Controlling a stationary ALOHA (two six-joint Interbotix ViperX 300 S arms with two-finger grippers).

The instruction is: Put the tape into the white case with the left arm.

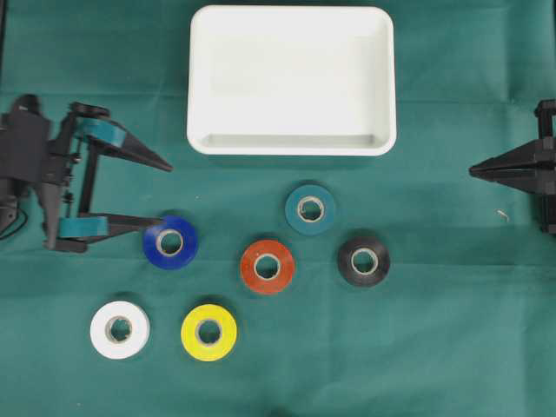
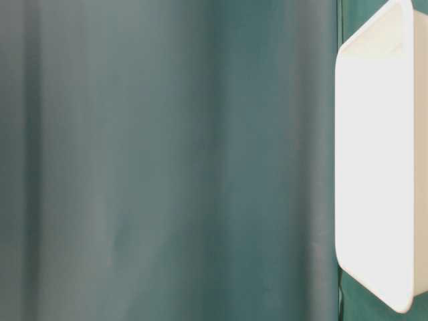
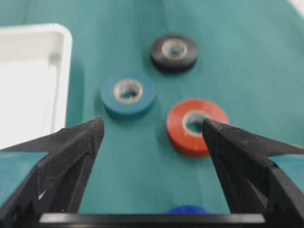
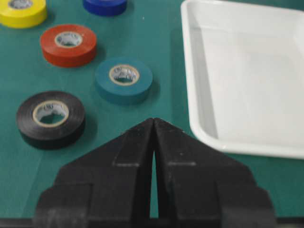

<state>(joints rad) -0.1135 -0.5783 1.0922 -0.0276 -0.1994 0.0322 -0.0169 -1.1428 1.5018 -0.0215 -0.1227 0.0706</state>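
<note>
Teal bands are seen on the two fingers of the left pincer (image 1: 163, 194), which is spread wide at the left of the worktop (image 1: 452, 347) with nothing held between the fingers. Its lower fingertip is held much higher than the blue roll (image 1: 170, 242); they do not touch. In the left wrist view the red roll (image 3: 195, 126), the teal roll (image 3: 128, 94) and the black roll (image 3: 174, 52) are framed beyond the open tips, and only a sliver of the blue roll is seen at the bottom edge. A white roll (image 1: 120, 329) and a yellow roll (image 1: 208, 332) lie flat nearer the front edge, apart from each other. The case (image 1: 292, 80) is set at the back centre, with no roll in it. The right pincer (image 1: 474, 171) is kept at the far right, its all-black fingers pressed together, well apart from every roll.
</note>
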